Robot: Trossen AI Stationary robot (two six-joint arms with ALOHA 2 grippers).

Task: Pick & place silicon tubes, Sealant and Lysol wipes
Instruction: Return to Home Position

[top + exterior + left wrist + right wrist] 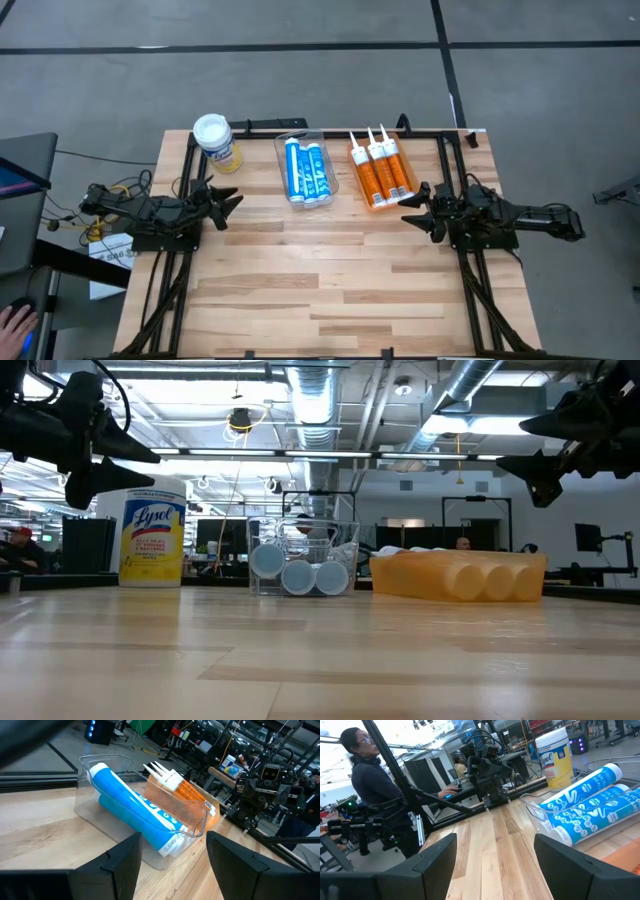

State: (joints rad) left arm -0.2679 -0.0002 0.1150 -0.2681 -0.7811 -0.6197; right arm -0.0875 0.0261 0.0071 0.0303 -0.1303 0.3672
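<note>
The Lysol wipes canister (pixel 216 141), white lid and yellow label, stands upright on its base at the table's far left; it also shows in the low view (pixel 152 538). Blue-and-white tubes (pixel 306 170) lie inside a clear plastic bin (pixel 283 148) at the far middle. Three orange sealant tubes (pixel 381 170) lie side by side in an orange tray to the bin's right. My left gripper (pixel 232 203) hovers open and empty near the table's left edge, below the canister. My right gripper (pixel 413 210) hovers open and empty near the right edge, just below the orange tubes.
The near half of the wooden table (pixel 330 290) holds no objects. A black frame rail (pixel 330 126) runs along the far edge. A person sits beyond the table's left side in the right wrist view (pixel 367 765); a hand (pixel 12 320) shows at the lower left.
</note>
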